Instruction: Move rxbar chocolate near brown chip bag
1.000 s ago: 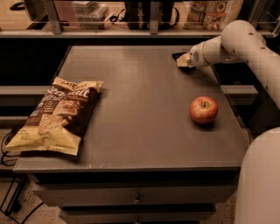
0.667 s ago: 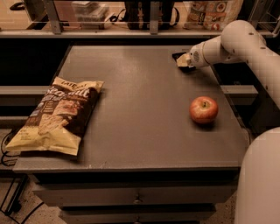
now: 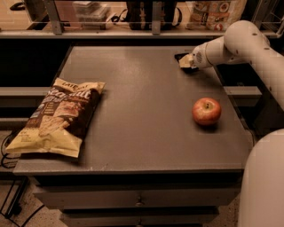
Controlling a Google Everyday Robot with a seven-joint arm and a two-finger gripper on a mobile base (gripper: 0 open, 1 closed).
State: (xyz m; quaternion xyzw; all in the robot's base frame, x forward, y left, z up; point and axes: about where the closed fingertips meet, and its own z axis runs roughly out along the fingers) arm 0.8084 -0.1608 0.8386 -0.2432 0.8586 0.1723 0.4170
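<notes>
The brown chip bag [image 3: 57, 116] lies flat at the table's left front, dark brown in the middle with yellow-tan ends. The rxbar chocolate [image 3: 181, 56] is a small flat black bar at the table's far right; only parts of it show, behind and in front of the gripper's finger. My gripper [image 3: 186, 62] is at the end of the white arm that reaches in from the right, down at the bar and covering most of it. The bar is far across the table from the chip bag.
A red apple [image 3: 206, 111] sits on the right side of the grey table [image 3: 142, 102], in front of the gripper. A shelf with packages [image 3: 213, 13] runs behind the table. The white robot body [image 3: 262, 181] fills the lower right corner.
</notes>
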